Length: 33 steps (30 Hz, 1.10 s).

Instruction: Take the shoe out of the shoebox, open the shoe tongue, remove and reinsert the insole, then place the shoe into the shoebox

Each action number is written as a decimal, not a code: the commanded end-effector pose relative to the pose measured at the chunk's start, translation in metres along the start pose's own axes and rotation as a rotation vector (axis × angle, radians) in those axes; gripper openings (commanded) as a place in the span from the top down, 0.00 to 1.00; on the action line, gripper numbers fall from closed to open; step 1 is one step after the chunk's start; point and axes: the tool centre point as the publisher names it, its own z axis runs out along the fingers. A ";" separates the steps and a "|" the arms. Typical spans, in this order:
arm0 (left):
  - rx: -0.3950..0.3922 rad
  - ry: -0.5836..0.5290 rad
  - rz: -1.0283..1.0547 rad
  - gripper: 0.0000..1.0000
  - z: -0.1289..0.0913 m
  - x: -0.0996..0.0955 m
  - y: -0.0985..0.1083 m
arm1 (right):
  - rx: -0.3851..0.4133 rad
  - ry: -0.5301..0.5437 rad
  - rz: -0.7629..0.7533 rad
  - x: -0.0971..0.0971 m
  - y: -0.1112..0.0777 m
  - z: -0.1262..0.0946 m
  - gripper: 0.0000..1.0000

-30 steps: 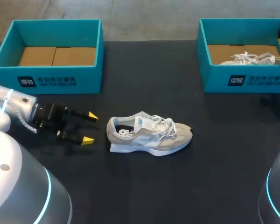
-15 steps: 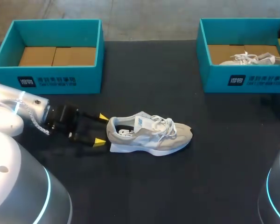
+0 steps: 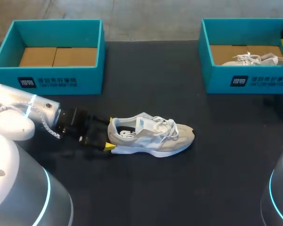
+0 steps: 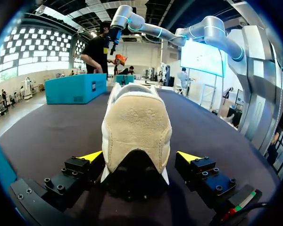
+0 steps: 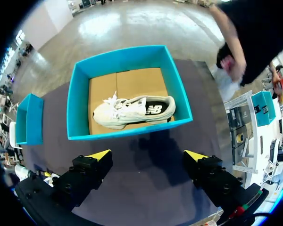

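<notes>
Left wrist view | left gripper [image 4: 140, 155] wide, flanking shoe [image 4: 137, 122] heel | right gripper [image 5: 148, 154] wide

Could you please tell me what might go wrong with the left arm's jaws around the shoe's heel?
1. The left arm has its jaws open on either side of the heel of the shoe, one side nearer; closing could twist the shoe.
2. The shoe lies loose on the table, so a forward push may slide it.
3. The heel looks soft and rounded; the jaws might slip off or crush it.
</notes>
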 end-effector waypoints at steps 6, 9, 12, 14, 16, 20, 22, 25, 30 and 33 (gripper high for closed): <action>-0.004 -0.005 -0.007 0.00 0.017 -0.005 0.004 | -0.002 0.000 0.001 0.000 -0.001 0.000 0.00; -0.005 -0.005 -0.008 0.00 0.018 -0.006 0.005 | -0.002 0.000 0.001 0.000 -0.001 0.000 0.00; -0.012 -0.004 -0.008 0.00 0.021 -0.007 0.007 | -0.002 0.000 0.001 0.000 -0.001 0.000 0.00; -0.018 -0.005 -0.006 0.00 0.022 -0.009 0.007 | -0.002 0.000 0.001 0.000 -0.001 0.000 0.00; -0.018 -0.004 -0.006 0.00 0.023 -0.009 0.007 | -0.002 0.000 0.001 0.000 -0.001 0.000 0.00; -0.026 -0.001 -0.004 0.60 0.025 -0.013 0.007 | -0.002 0.000 0.001 0.000 -0.001 0.000 0.00; -0.025 0.007 -0.006 0.90 0.025 -0.013 0.007 | -0.002 0.000 0.001 0.000 -0.001 0.000 0.00; -0.029 0.016 0.000 1.00 0.026 -0.012 0.008 | -0.002 0.000 0.001 0.000 -0.001 0.000 0.00; -0.034 0.021 0.001 1.00 0.026 -0.011 0.008 | -0.002 0.000 0.001 0.000 -0.001 0.000 0.00; -0.034 0.021 0.001 1.00 0.026 -0.011 0.008 | -0.002 0.000 0.001 0.000 -0.001 0.000 0.00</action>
